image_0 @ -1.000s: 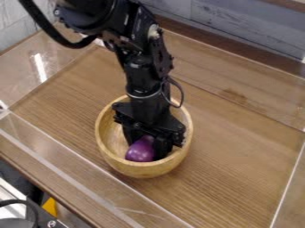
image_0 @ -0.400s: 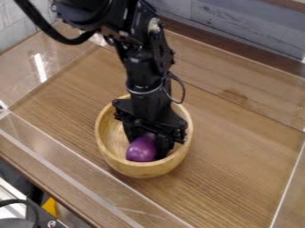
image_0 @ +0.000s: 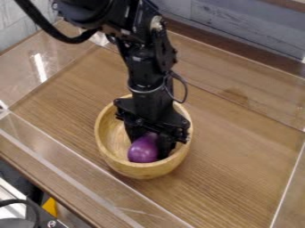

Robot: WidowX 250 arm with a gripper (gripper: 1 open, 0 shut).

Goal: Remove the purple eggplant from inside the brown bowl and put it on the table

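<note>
The brown bowl [image_0: 111, 148] stands on the table [image_0: 226, 151] near the front, a little left of centre. Inside it lies the purple eggplant [image_0: 143, 150], glossy, towards the bowl's front. The black arm comes down from the top left. My gripper [image_0: 148, 141] points straight down into the bowl, and its dark fingers [image_0: 174, 135] press against the eggplant from both sides, covering its upper end. The eggplant still rests low inside the bowl.
Clear acrylic walls [image_0: 48, 156] border the tabletop at the left and front. A grey-and-white wall runs along the back. Bare wood lies to the right of the bowl and behind it.
</note>
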